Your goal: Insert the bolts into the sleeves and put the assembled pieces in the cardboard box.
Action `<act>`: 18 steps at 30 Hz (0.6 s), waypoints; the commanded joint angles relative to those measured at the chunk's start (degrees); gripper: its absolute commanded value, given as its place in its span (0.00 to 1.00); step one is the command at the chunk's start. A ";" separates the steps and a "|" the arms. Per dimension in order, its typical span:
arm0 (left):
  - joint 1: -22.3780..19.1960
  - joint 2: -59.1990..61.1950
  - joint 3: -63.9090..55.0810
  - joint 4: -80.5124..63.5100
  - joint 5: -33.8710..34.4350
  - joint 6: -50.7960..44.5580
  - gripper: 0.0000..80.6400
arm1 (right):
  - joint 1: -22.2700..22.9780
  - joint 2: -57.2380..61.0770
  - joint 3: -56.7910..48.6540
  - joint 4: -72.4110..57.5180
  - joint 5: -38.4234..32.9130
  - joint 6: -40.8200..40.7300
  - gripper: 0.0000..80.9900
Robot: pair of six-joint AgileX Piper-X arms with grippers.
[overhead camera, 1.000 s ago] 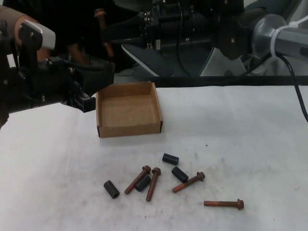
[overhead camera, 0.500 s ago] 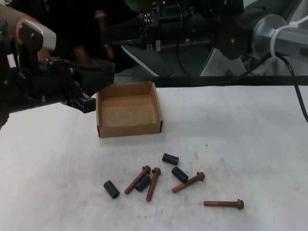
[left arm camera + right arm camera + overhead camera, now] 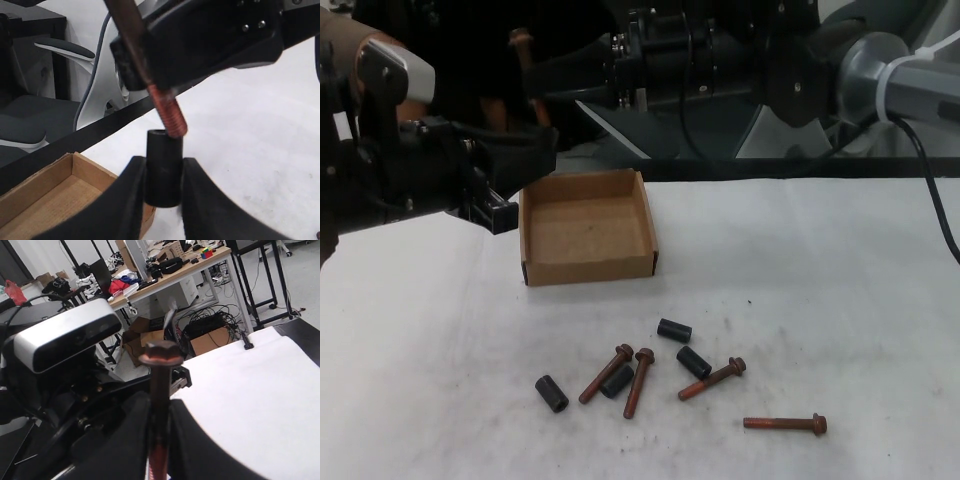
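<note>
Threads at the tip of the held bolt point(image 3: 169, 115) meet the top rim of the held sleeve point(image 3: 163, 175); whether the tip has entered the bore cannot be told. The black sleeve stands upright, pinched between the two fingers of the left gripper point(image 3: 163, 167), raised just beside the rear left corner of the cardboard box point(image 3: 45, 192). The copper-coloured bolt slants down onto it, its shank clamped in the right gripper point(image 3: 159, 405).

The left wrist view gives the meeting of tip and rim. The right wrist view gives the bolt side-on, hex head up, its shank between the fingers, with the silver camera housing point(image 3: 65, 340) of the left arm just beyond.

In the high view the left arm comes in low from the box's left side. The right arm stretches level behind the box from its right side.

In front of the box, four loose bolts point(image 3: 638, 382) and four loose sleeves point(image 3: 674, 330) lie scattered on the white bench cover point(image 3: 840, 280). Behind the box stand an office chair point(image 3: 30, 125) and a dark desk point(image 3: 35, 22). Farther off are cluttered tables point(image 3: 190, 270), cables and cartons.
</note>
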 commanded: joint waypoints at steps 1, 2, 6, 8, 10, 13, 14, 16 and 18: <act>-0.09 -0.59 -0.61 -1.94 0.83 -0.19 0.01 | 1.44 -0.55 -0.16 -0.17 -0.44 -0.69 0.00; -0.09 -0.59 -0.61 -1.94 0.83 -0.65 0.01 | 1.61 -0.57 -0.16 -0.17 -0.31 -0.69 0.00; -0.09 -0.59 -0.61 -1.94 0.83 -0.91 0.01 | 1.83 -0.57 -0.16 -0.17 -0.22 -0.69 0.00; -0.09 -0.59 -0.61 -2.36 0.83 -1.57 0.01 | 1.77 -0.57 -0.16 -0.17 -0.22 -0.97 0.00; -0.09 -0.59 -0.61 -2.36 0.83 -1.69 0.01 | 1.65 -0.57 -0.16 -0.17 -0.04 -1.84 0.00; -0.09 -0.59 -0.61 -2.36 0.83 -1.69 0.01 | 1.05 -0.57 -0.33 -0.32 0.01 -1.67 0.00; -0.09 -0.59 -0.61 -2.36 0.83 -1.69 0.01 | 0.86 -0.57 -0.31 -0.32 0.01 -1.69 0.00; -0.09 -0.59 -0.61 -2.96 0.83 -1.68 0.01 | 0.44 -0.57 -0.31 -1.29 0.01 -1.69 0.00; -0.09 -0.59 -0.61 -4.33 0.83 -1.68 0.01 | -0.02 -0.57 -0.35 -3.34 0.01 -1.21 0.00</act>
